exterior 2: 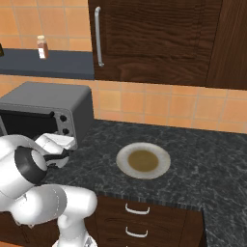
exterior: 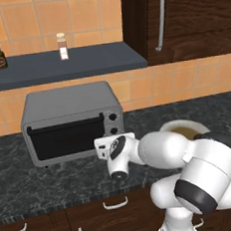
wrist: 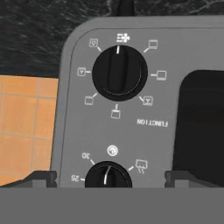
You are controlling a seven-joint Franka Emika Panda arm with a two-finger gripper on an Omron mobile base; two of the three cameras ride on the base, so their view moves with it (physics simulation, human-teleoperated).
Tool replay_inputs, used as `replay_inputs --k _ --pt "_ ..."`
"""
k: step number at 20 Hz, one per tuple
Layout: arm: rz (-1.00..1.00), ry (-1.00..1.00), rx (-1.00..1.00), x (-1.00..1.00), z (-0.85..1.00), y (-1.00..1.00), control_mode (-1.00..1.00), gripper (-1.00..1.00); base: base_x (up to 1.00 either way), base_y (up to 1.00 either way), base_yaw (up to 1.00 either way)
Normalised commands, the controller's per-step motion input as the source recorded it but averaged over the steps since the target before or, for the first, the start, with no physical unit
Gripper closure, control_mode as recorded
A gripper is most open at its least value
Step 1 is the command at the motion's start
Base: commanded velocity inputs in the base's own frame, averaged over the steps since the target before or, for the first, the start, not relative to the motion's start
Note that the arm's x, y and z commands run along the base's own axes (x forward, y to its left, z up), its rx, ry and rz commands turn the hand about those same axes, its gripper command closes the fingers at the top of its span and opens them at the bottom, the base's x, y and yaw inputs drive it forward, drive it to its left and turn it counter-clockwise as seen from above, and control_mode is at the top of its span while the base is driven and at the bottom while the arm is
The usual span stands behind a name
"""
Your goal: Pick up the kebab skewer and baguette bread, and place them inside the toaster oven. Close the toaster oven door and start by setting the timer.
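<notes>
Before toaster oven [exterior: 70, 122] knob panel: pincer [wrist: 109, 177] open, nothing gripped.

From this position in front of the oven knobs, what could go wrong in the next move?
1. The open gripper faces the control panel with two knobs close together: the FUNCTION knob and the numbered knob between its fingertips. A small offset might turn the wrong one.
2. The toaster oven stands free on the counter; a hard push may shift it.

Speckled black stone counter [exterior: 24, 181], orange tiled wall [exterior 2: 159, 103] behind it, dark blue-grey shelf [exterior: 82, 60] above it, dark wooden cabinet [exterior 2: 159, 38] with grey handle beside that shelf
</notes>
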Motion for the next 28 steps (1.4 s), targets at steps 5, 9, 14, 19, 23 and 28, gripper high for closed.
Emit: replay_inputs --k 5,9,14,19,23,28 --pt "0.03 -0.01 0.0 0.0 0.0 -0.03 -1.0 -1.0 0.0 0.0 0.0" --pt "0.04 -0.03 0.0 0.01 0.0 0.04 -1.0 -1.0 0.0 0.0 0.0" --pt "0.03 -0.03 0.0 0.0 0.08 0.04 -1.0 -1.0 0.0 0.0 0.0" --pt "0.01 -0.04 0.0 0.0 0.0 0.0 -1.0 -1.0 0.0 0.0 0.0" --pt "0.0 -0.02 0.0 0.04 0.0 0.0 -1.0 -1.0 0.0 0.0 0.0" --pt "0.0 -0.03 0.0 0.08 0.0 0.0 -1.0 -1.0 0.0 0.0 0.0"
